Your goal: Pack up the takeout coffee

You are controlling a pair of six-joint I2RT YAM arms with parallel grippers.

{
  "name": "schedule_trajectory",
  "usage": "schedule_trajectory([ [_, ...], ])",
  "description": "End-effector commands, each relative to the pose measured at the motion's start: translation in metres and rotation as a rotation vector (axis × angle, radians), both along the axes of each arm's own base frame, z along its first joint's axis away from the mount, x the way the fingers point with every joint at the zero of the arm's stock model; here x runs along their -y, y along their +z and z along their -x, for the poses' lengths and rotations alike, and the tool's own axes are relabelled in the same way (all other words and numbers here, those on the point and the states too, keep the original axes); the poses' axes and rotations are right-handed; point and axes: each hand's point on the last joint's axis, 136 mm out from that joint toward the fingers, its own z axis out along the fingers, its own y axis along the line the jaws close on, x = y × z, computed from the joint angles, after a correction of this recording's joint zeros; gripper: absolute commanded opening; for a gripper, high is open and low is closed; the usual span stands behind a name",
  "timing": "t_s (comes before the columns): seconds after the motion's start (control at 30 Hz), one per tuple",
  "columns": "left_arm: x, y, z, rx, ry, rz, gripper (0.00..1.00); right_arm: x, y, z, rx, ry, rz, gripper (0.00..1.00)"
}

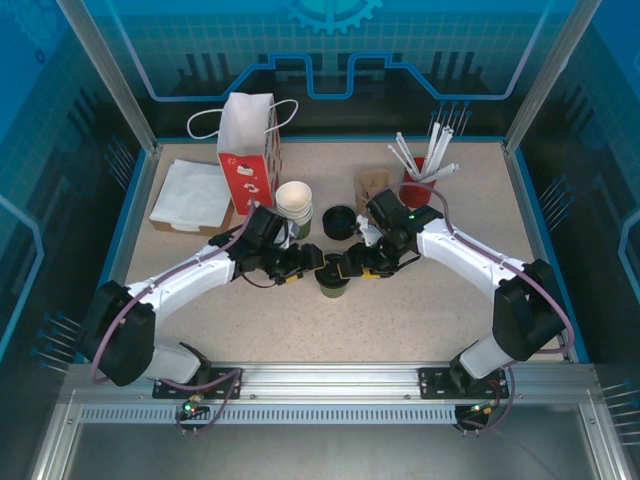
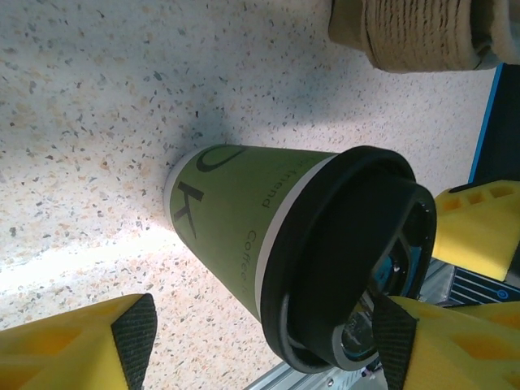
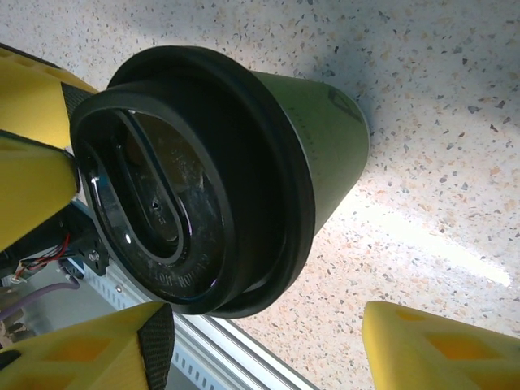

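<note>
The lidded coffee cup [image 1: 333, 284] stood upright on the table [image 1: 420, 320], in front of the paper bag [image 1: 248, 140] and to its right. The left gripper [image 2: 264, 341] and right gripper [image 3: 284, 349] straddled it with jaws open, probably to steady it before grasping.

The takeout coffee [image 2: 236, 219] bears a large "K" and "Coffe".

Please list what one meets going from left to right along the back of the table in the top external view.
White napkins → paper bag → stack of cups → black lid → brown cardboard sleeves → red cup of straws.
</note>
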Motion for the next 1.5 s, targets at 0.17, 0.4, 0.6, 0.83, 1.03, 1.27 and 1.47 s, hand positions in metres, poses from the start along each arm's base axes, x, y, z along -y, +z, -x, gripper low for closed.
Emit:
schedule_trajectory([
  [0.17,0.003,-0.016,0.01,-0.034,-0.043,-0.022,0.71,0.001,-0.011,-0.001,-0.021,-0.012,0.04,0.61],
  [0.4,-0.002,-0.026,0.013,-0.047,-0.037,-0.064,0.7,0.005,-0.023,0.003,-0.048,-0.003,0.087,0.58],
  [0.6,-0.004,-0.03,0.014,-0.053,-0.036,-0.08,0.7,0.016,-0.037,0.013,-0.089,0.016,0.164,0.56],
  [0.83,-0.006,-0.033,0.017,-0.061,-0.031,-0.092,0.7,0.03,-0.055,0.028,-0.147,0.053,0.277,0.54],
  [1.03,-0.009,-0.036,0.018,-0.067,-0.024,-0.104,0.7,0.042,-0.069,0.039,-0.17,0.075,0.362,0.52],
  [1.27,-0.011,-0.038,0.02,-0.073,-0.023,-0.115,0.7,0.05,-0.075,0.043,-0.168,0.081,0.414,0.51],
  [1.47,-0.01,-0.039,0.019,-0.073,-0.023,-0.115,0.7,0.052,-0.077,0.037,-0.16,0.083,0.443,0.49],
])
